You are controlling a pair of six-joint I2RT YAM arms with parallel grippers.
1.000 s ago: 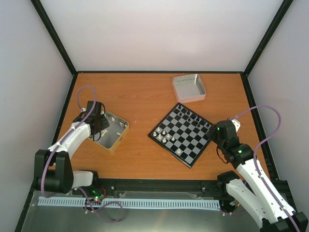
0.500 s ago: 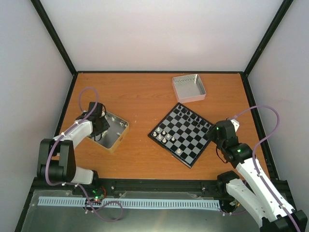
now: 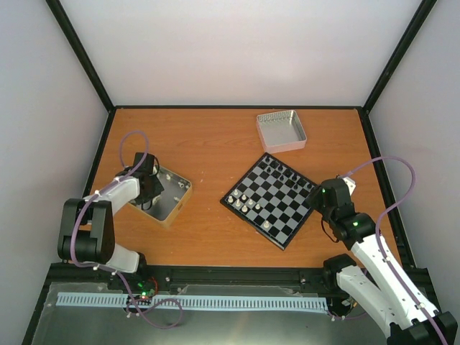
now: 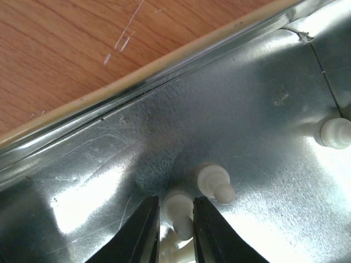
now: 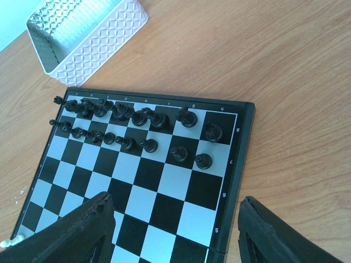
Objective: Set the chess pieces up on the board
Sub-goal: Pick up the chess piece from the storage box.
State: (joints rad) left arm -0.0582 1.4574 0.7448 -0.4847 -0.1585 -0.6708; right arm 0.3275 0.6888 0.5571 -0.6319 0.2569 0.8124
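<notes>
Orange wood tabletop [image 3: 215, 136], pale walls [image 3: 244, 50] around. Left gripper [image 4: 175, 222] grasps a chess piece [image 4: 178, 207] inside a metal tray [image 4: 247, 98]; right gripper [image 5: 175, 219] spread wide above the board [image 5: 164, 178].

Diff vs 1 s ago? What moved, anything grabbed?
The left arm folded up, its elbow shifting upward in the top view, and the left gripper edged further over the metal tray. Its fingers bracket a white chess piece lying there; whether it is gripped is unclear. Unchanged: the right gripper, open at the edge of the board, and nothing on it shifted.
</notes>
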